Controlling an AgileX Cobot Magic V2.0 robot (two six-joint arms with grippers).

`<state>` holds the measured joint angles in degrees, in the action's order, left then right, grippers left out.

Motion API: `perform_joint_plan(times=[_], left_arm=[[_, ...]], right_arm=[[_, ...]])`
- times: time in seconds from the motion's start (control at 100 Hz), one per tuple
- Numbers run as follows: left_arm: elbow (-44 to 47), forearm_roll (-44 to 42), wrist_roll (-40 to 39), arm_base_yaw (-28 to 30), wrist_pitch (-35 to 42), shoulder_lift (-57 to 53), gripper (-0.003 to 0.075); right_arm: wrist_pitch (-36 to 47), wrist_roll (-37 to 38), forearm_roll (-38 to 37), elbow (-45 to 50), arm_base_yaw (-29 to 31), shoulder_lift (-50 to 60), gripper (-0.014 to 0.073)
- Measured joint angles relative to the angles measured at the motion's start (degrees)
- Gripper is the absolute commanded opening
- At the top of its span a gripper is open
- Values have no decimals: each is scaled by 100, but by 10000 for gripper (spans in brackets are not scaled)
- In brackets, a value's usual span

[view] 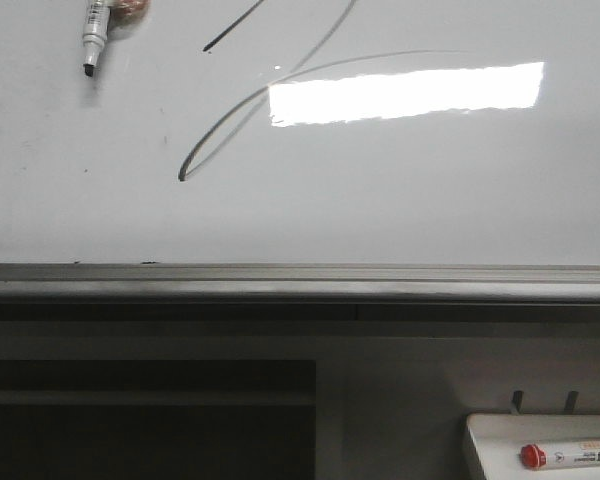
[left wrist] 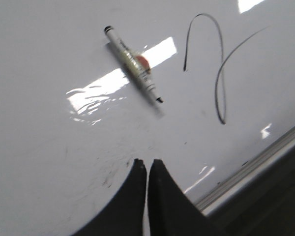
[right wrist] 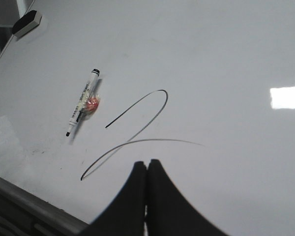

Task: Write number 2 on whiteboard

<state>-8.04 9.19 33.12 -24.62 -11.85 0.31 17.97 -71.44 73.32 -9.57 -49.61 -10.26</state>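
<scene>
Whiteboard (right wrist: 226, 59): number 2 (right wrist: 137, 137) near right gripper (right wrist: 147, 169).

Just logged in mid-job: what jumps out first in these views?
The number 2 drawn in thin black lines on the whiteboard, near its lower ledge. Left of it in the front view, an uncapped black marker lies loose on the board. Both the left pincer and right pincer are shut and empty.

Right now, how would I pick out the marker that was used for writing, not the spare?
Start at the large glossy whiteboard. Left of the drawn number 2, an uncapped black-tipped marker lies flat on the board, a reddish blob at its middle. The other marker sits in a small white tray below the board and has a red cap.
</scene>
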Motion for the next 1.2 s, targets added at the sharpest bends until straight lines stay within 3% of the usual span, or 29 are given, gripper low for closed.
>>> perform_joint_plan(times=[0.21, 0.49, 1.2], left_arm=[[804, -119, -388, 631, 264, 0, -20], [812, -143, -1444, 902, -686, -53, -20], [812, -143, -1500, 902, -697, -53, -20]], right_arm=[[0, 0, 0, 0, 0, 0, -71], [0, 0, 0, 0, 0, 0, -71], [0, 0, 5, 0, 0, 0, -71]])
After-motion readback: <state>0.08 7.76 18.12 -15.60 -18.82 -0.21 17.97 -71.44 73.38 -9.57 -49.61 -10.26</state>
